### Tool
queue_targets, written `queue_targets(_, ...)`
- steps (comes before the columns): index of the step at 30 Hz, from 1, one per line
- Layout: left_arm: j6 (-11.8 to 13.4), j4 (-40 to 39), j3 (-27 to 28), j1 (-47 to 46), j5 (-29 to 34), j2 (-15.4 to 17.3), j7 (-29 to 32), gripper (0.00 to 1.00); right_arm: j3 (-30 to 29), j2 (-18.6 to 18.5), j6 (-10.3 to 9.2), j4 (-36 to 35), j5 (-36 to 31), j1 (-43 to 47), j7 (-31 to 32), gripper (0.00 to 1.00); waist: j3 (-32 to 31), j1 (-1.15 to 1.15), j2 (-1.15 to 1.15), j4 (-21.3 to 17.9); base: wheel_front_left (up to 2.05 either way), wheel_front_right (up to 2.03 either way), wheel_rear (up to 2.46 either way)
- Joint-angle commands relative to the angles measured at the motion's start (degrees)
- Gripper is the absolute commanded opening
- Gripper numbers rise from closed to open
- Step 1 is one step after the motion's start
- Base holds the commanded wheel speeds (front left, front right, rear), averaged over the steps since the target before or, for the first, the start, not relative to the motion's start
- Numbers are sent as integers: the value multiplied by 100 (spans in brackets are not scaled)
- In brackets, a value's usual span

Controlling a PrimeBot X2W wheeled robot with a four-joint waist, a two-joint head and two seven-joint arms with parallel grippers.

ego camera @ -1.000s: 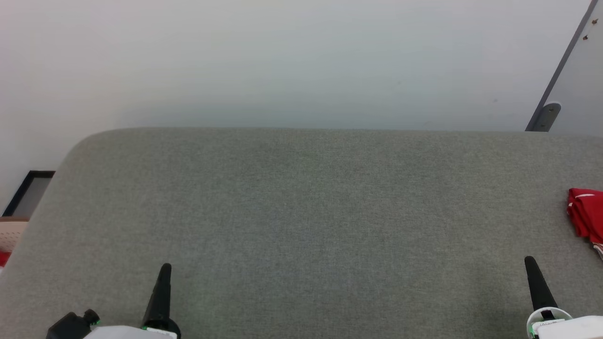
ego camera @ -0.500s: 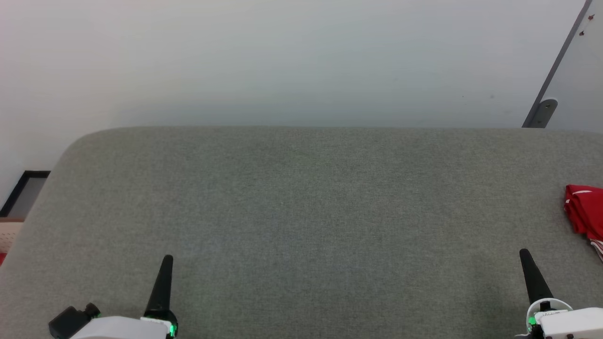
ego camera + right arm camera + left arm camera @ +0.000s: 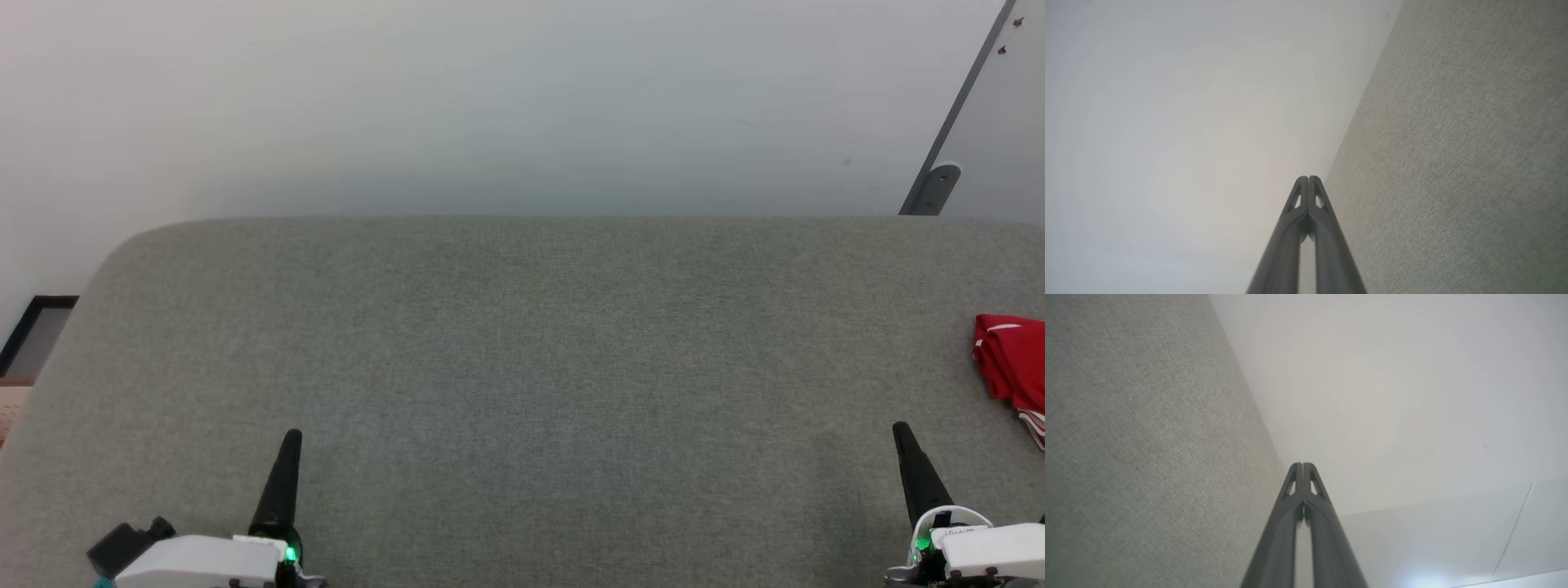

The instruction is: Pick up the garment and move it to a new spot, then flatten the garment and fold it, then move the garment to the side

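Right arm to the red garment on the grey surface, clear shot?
Probably yes: the right hand, shut and empty, sits near the garment, which lies ahead and to its right on the grey surface with nothing between them.

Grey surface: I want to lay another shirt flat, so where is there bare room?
The whole middle of the grey surface is bare, from the left gripper to the right gripper and back to the wall. The left corner is free too. Only the right edge is taken, by the red garment.
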Motion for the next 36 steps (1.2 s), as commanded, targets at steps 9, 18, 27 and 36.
queue_targets(9,0,59,57,-194,-449,-40,126,0,-49,53,-4,55,441,-214,126,0,26,0,0,-37,0,0,0)
queue_targets(18,0,128,97,-293,-797,-69,234,0,-59,84,-5,123,768,-303,220,0,51,0,0,-74,0,0,0)
queue_targets(27,0,184,130,-376,-1076,-100,329,0,-71,119,-5,178,1036,-360,292,0,74,0,0,-106,0,0,0)
queue_targets(36,1,249,163,-453,-1382,-135,428,0,-83,155,-6,234,1328,-455,379,0,99,0,0,-142,0,0,0)
